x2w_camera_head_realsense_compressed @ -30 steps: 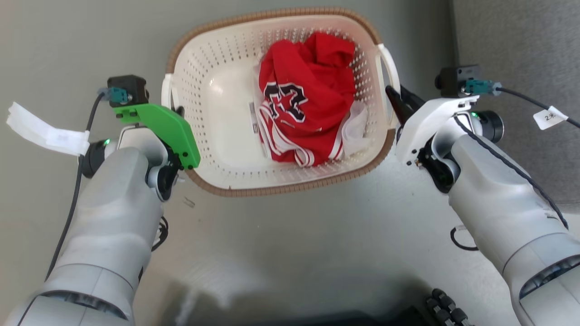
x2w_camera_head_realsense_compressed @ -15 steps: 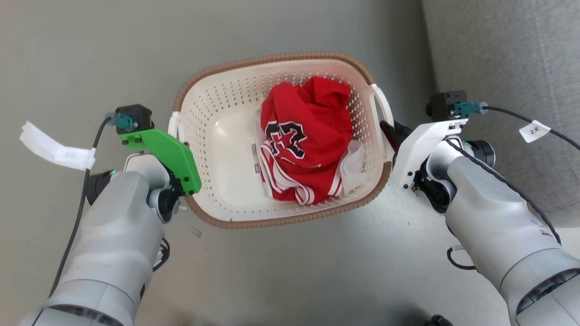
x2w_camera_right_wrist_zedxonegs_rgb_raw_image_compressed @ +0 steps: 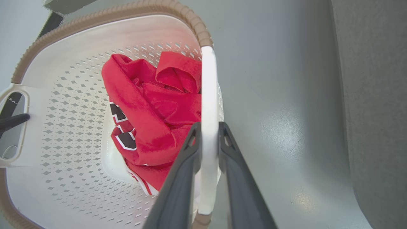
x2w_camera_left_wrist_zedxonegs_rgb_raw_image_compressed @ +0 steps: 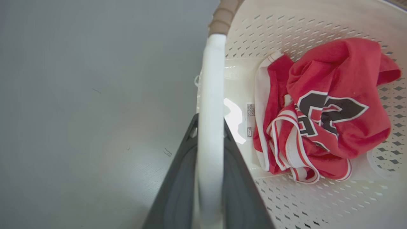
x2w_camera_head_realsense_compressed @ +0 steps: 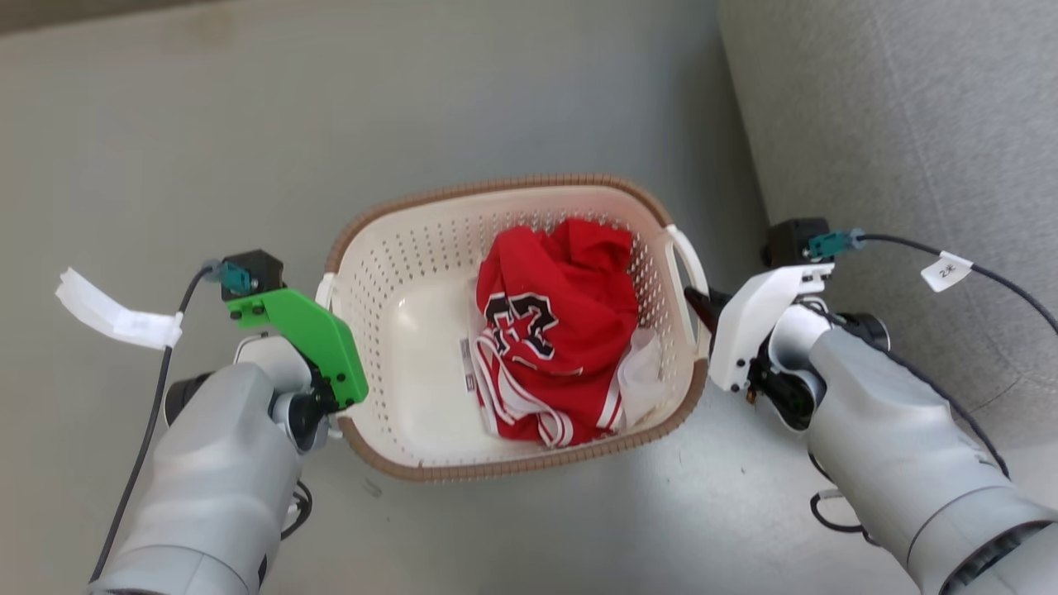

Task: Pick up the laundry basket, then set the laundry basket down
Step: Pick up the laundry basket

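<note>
Grey smooth floor all round; grey fabric-textured surface at upper right of head view. Centre of head view: laundry basket, btwn both arms, brown rim up. Contents: crumpled red jersey w/ black-and-white number and white trim, lying toward frame-right side of basket. Bit of white cloth at jersey's lower right edge. Frame-left part of basket bottom bare apart from small printed label. Left gripper: fingers pinching white left handle, one finger each side. Right gripper: same, clamped on right handle. Whether basket base touches floor: can't tell.
</note>
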Tool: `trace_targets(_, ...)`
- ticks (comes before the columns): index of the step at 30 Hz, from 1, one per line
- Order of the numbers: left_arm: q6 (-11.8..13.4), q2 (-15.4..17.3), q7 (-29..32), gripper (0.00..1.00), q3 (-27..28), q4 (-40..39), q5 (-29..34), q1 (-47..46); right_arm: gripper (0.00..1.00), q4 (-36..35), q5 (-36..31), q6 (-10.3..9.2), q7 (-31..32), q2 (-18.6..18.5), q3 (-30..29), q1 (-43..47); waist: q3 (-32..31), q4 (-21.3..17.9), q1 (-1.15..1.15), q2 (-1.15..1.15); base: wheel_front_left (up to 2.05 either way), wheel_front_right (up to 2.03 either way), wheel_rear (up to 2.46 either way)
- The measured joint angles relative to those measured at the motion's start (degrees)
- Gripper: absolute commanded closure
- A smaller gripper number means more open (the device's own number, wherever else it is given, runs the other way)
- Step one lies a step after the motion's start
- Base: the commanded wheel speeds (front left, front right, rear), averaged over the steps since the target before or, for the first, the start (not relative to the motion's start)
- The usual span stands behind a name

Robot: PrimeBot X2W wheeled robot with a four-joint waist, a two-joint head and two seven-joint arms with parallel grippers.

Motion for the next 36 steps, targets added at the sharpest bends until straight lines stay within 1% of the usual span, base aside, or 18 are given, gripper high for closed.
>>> trace_targets(3, -0.2, 0.0, 0.5, 1.00, -0.1, 0.6, -0.4, 1.1, 1.00, 0.0, 0.9, 0.00, 1.5, 0.2, 0.5, 1.0, -2.8, -0.1, 0.00, 0.00, 0.00, 0.00, 0.00)
trace_targets(14, -0.5, 0.0, 3.4, 1.00, -0.3, 2.0, -2.1, 3.5, 1.00, 0.1, 3.4, 0.00, 5.0, 0.3, 1.9, 3.4, -9.9, -0.6, 0.00, 0.00, 0.00, 0.00, 0.00)
trace_targets(36, -1.0, 0.0, 8.9, 1.00, -0.9, 3.2, -5.2, 8.9, 1.00, 0.4, 7.0, -0.01, 10.3, 0.4, 4.4, 8.0, -20.9, -1.0, 0.00, 0.00, 0.00, 0.00, 0.00)
